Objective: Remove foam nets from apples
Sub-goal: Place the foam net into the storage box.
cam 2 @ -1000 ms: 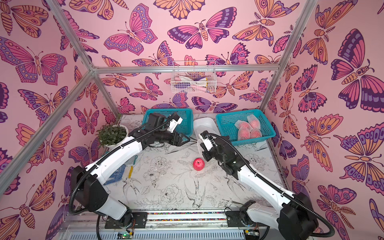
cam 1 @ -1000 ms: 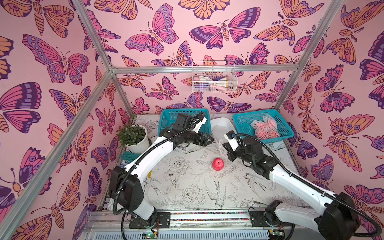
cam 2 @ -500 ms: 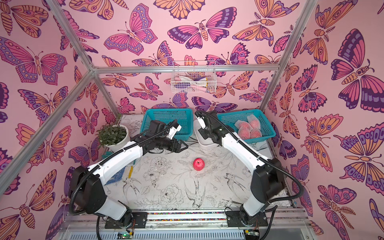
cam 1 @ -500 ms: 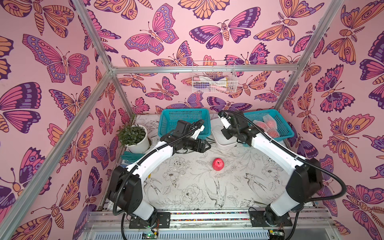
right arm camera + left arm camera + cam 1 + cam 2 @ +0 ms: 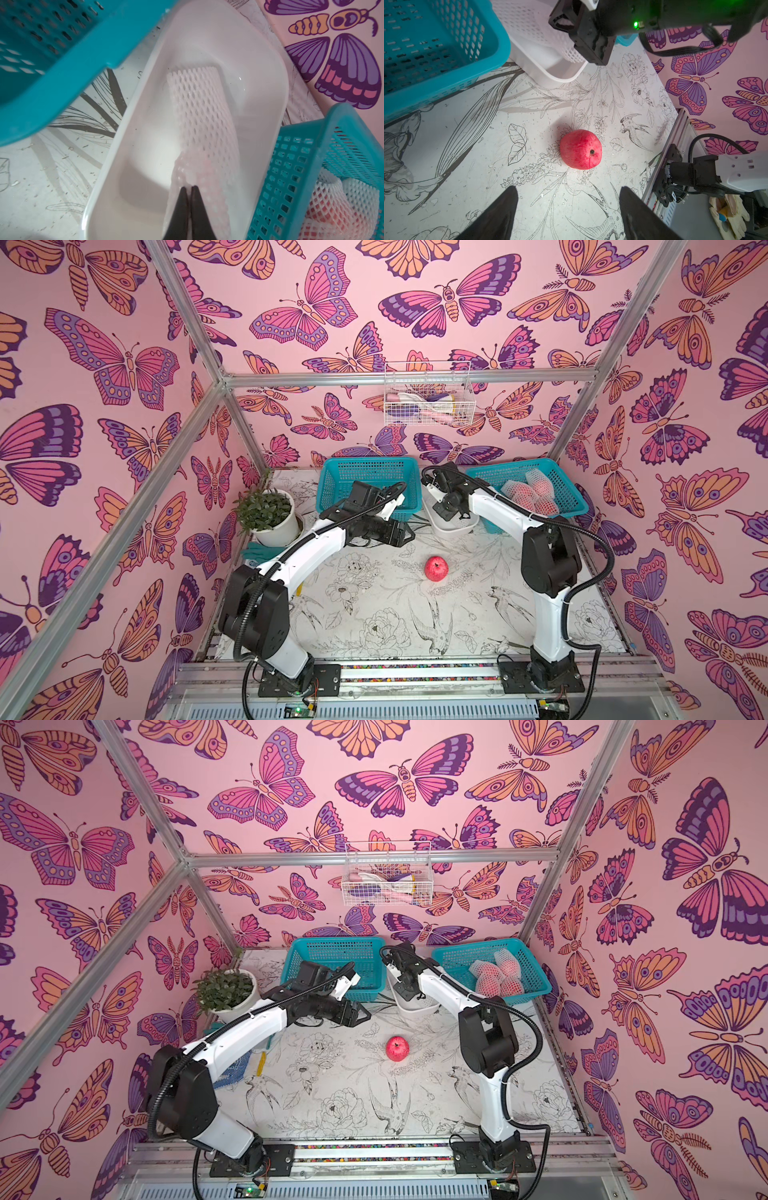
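Two teal baskets (image 5: 370, 485) (image 5: 561, 493) flank a white tray (image 5: 207, 41) where right jaws pinch a foam net (image 5: 197, 104); left jaws gape wide, 10 o'clock of bare apple (image 5: 435, 568).

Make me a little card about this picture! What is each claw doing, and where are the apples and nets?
bare apple: one, on the table between the arms, nothing touching it
netted apples: several, piled in the right basket
left basket: looks empty
net: one, lying in the white tray
left gripper: open, above the table near the bare apple, holds nothing
right gripper: shut, pinching the net's end over the tray
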Controlling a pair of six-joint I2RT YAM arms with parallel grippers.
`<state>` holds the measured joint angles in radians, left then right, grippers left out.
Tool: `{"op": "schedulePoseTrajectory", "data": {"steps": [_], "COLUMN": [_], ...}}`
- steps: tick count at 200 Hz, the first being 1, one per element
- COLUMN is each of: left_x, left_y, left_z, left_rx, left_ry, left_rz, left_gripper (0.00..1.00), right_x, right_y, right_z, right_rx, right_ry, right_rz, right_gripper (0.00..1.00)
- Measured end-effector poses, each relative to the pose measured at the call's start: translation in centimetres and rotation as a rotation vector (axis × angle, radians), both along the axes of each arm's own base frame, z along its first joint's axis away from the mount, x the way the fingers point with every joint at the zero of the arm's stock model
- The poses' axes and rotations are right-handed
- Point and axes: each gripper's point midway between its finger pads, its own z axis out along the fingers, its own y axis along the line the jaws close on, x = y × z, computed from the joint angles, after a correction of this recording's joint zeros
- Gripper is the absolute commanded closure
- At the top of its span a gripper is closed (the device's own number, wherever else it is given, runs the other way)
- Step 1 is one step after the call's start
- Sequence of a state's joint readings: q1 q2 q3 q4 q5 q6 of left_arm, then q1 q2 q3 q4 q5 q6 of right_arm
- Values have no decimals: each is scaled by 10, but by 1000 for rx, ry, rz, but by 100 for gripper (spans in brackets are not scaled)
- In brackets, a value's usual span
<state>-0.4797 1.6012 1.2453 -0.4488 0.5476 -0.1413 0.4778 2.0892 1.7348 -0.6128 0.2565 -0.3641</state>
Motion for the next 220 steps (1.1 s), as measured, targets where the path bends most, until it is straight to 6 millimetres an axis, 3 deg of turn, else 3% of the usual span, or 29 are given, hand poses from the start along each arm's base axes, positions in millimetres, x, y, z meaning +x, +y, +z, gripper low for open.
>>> {"op": "schedulePoseTrajectory", "data": {"steps": [40,59,72,133,161,191,220], "left_x": [3,3,4,4,3,2,-1], "left_y": [-1,-2,-3,-5,-6,-8,-11], "left_z": [-7,-5,-2,2,2,2,2], "left_rx": [15,12,8,-4,-7,-8,-8], "left_ry": [25,20,15,11,12,13,13], "left_rz": [-9,-16,-19,-28,-31,-37,-46], "left_gripper": [21,21,21,21,21,21,21], "right_x": [3,1,1,0,-3,-7,-11], "right_y": [7,8,9,13,15,19,22], "right_z": [-21,-29,-31,-27,-19,3,24], "right_rx": [11,17,30,78,104,150,192], "right_ry": [57,83,94,105,102,80,56], "right_rz": [-3,-10,-19,-44,-48,-36,-21], "right_gripper": [100,94,83,47,38,26,23]}}
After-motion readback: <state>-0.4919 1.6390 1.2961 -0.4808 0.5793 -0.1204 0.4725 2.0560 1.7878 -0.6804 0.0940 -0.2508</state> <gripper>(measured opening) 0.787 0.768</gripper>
